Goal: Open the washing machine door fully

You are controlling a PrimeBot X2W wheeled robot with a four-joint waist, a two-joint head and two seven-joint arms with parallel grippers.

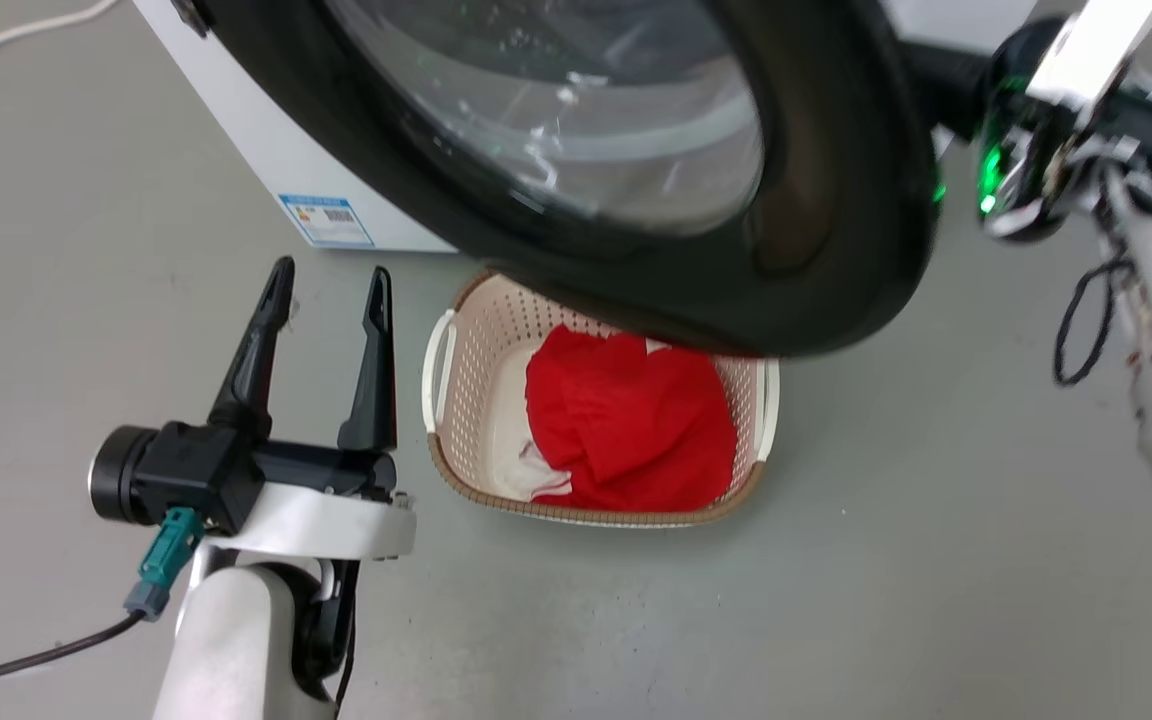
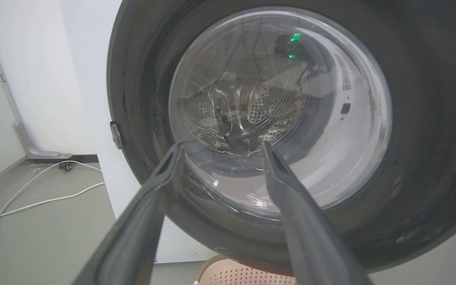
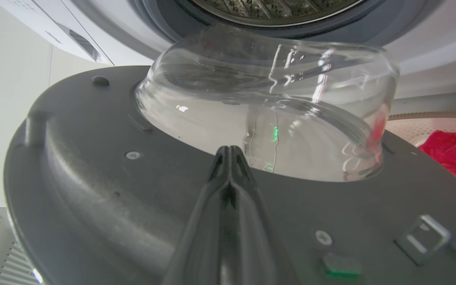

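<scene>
The left gripper [image 1: 330, 278] stands released, its two long matte-black tapered fingers spread in a V and holding nothing, at the lower left of the head view; in its own wrist view the fingers frame the outer face of the washing machine door [image 2: 430, 118]. The right gripper [image 3: 230, 153] is clenched, both dark fingers pressed together into one ridge with nothing between them; they lie along the door's dull grey moulded inner face, tips just short of the glass bowl [image 3: 267, 99]; whether they actually touch the plastic is hard to judge from this low angle.

The door is a large round disc, glossy black outside, with a thick rounded rim; it stands swung out from the washing machine [image 1: 266, 130] and spans the upper middle of the head view. Its clear bowl bulges toward the perforated steel drum [image 3: 275, 8], which sits at the top of the right wrist view inside a smooth grey gasket [image 3: 172, 19]. A square metal latch hoop [image 3: 424, 233] shows at the lower right of that view; a blue sticker [image 1: 326, 220] sits low on the white cabinet.

Below the door's rim, centre of the head view, a cream perforated basket [image 1: 481, 330] rests on the grey floor [image 1: 836, 600]; crumpled red cloth [image 1: 626, 420] lies inside it.
</scene>
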